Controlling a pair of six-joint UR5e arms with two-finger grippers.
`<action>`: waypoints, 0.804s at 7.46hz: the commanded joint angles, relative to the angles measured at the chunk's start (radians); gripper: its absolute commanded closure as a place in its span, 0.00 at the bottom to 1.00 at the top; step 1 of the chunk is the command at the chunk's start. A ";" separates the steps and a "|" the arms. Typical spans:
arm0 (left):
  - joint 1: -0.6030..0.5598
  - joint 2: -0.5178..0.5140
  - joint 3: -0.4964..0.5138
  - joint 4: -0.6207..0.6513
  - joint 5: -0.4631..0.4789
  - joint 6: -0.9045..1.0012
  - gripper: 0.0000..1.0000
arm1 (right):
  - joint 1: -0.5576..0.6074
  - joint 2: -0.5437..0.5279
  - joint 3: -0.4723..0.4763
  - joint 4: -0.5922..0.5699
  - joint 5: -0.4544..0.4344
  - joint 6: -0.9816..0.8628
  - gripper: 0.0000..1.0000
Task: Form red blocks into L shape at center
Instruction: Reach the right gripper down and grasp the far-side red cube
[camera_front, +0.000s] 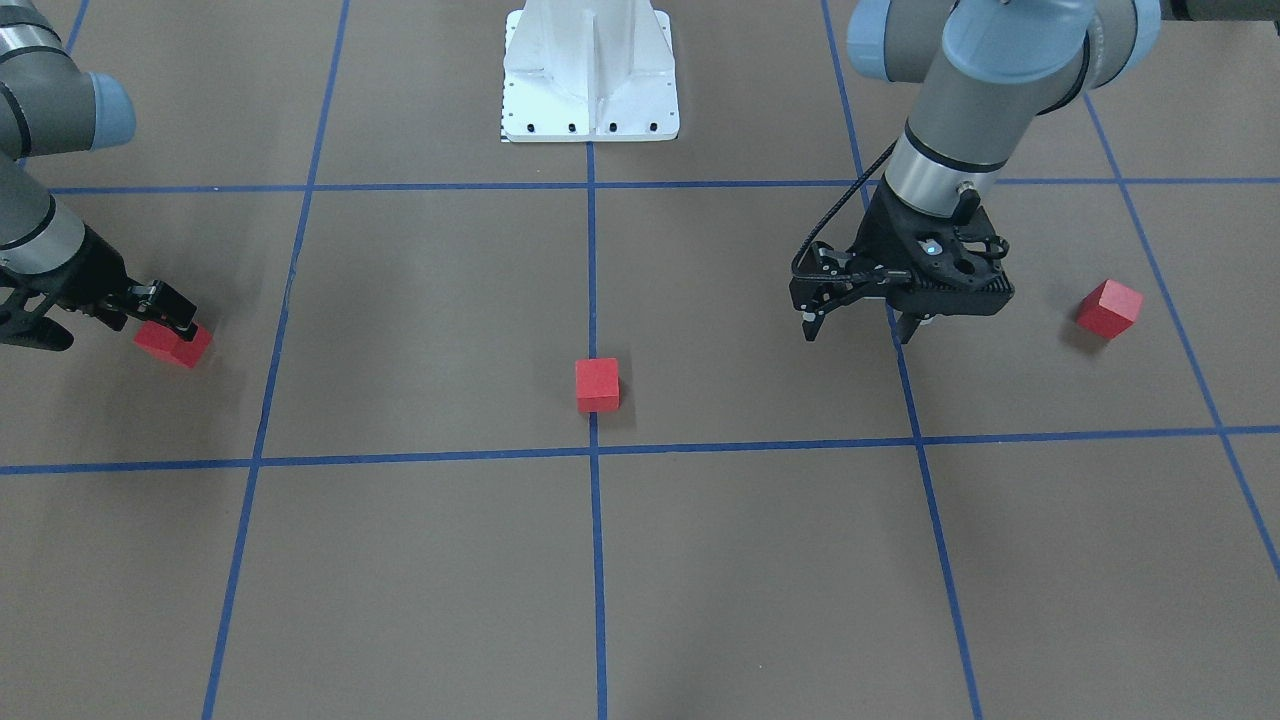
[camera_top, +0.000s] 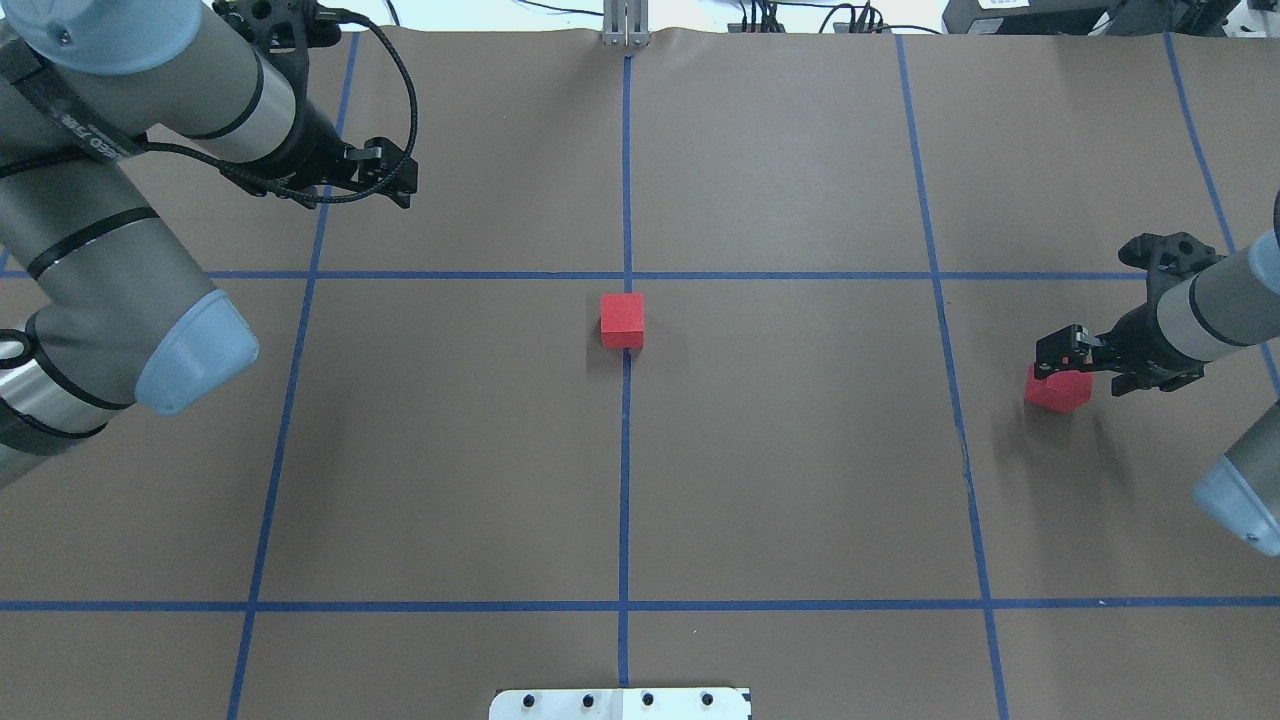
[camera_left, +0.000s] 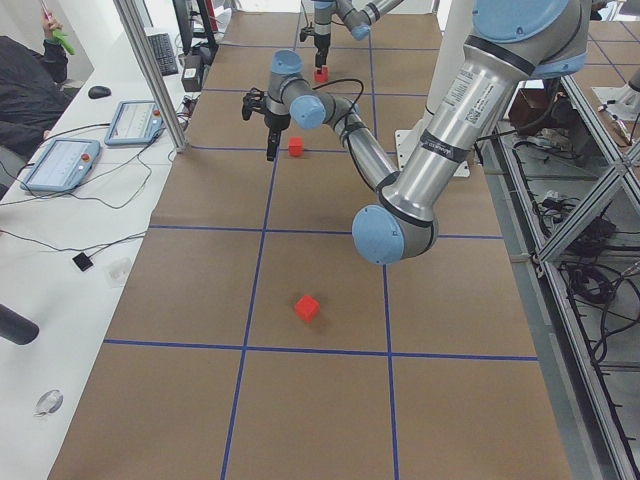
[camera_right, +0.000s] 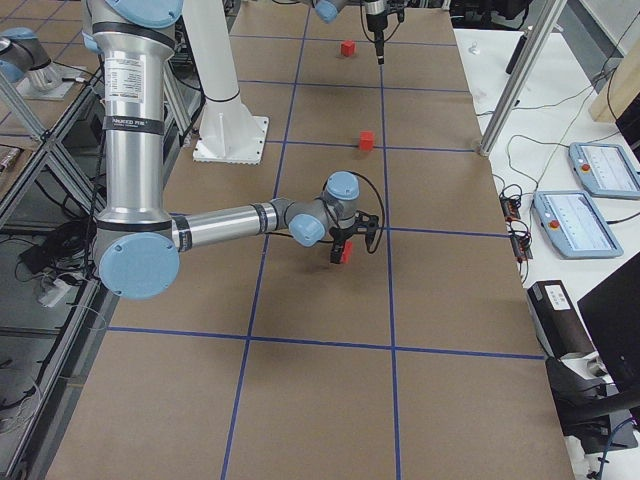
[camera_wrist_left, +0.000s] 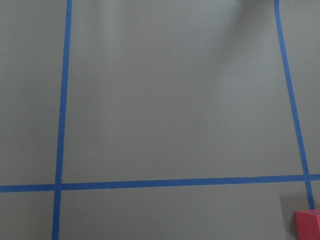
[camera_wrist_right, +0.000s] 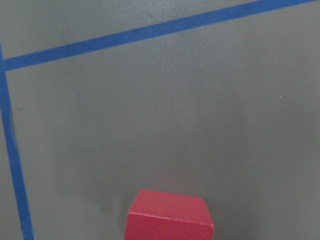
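Note:
Three red blocks lie apart on the brown floor. One block (camera_front: 597, 384) (camera_top: 622, 320) sits on the middle tape line beside the center (camera_front: 650, 425) crossing. A second block (camera_front: 1108, 308) (camera_left: 307, 308) rests off to my left, hidden by my arm in the overhead view. My left gripper (camera_front: 860, 328) (camera_top: 403, 183) hangs open and empty between those two. The third block (camera_front: 175, 343) (camera_top: 1058, 388) (camera_wrist_right: 169, 219) is at my right gripper (camera_front: 150, 318) (camera_top: 1090, 368), whose jaws look apart, one fingertip right at the block. Whether it touches I cannot tell.
The white robot base (camera_front: 590, 75) stands at the middle of my side of the table. Blue tape lines (camera_top: 625, 450) divide the brown paper into squares. In the exterior right view, tablets (camera_right: 585, 215) and cables lie on a side bench past the table edge.

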 joint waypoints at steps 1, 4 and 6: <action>0.000 0.001 0.000 -0.001 0.000 0.000 0.01 | -0.017 0.014 -0.009 -0.004 -0.001 0.001 0.01; 0.000 0.016 -0.003 -0.003 0.000 0.011 0.01 | -0.019 0.014 -0.009 -0.007 -0.030 0.001 0.60; -0.001 0.022 -0.012 0.000 0.000 0.012 0.01 | -0.017 0.022 0.010 -0.005 -0.032 -0.005 1.00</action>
